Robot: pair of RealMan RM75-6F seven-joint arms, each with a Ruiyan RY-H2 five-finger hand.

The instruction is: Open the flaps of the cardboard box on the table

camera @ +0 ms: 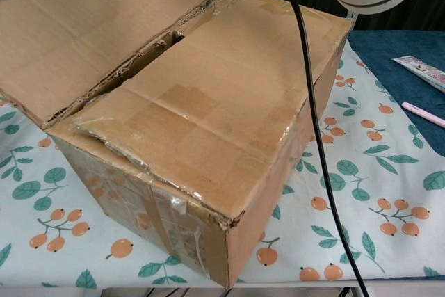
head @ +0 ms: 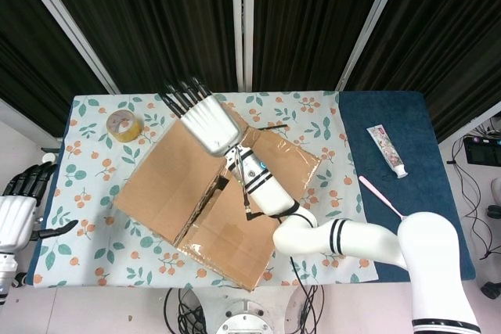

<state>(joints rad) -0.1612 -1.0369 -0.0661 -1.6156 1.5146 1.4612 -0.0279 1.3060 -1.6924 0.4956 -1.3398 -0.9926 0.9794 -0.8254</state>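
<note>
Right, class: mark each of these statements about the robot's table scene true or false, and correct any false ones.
1. One flap of the cardboard box is folded outward. True.
2. The right robot hand is over the box. True.
3. The left robot hand is pressing on the box. False: it is at the table's left edge, apart from the box.
4. The tape roll sits on the blue cloth. False: it lies on the floral cloth.
5. The toothbrush lies on the blue cloth. True.
</note>
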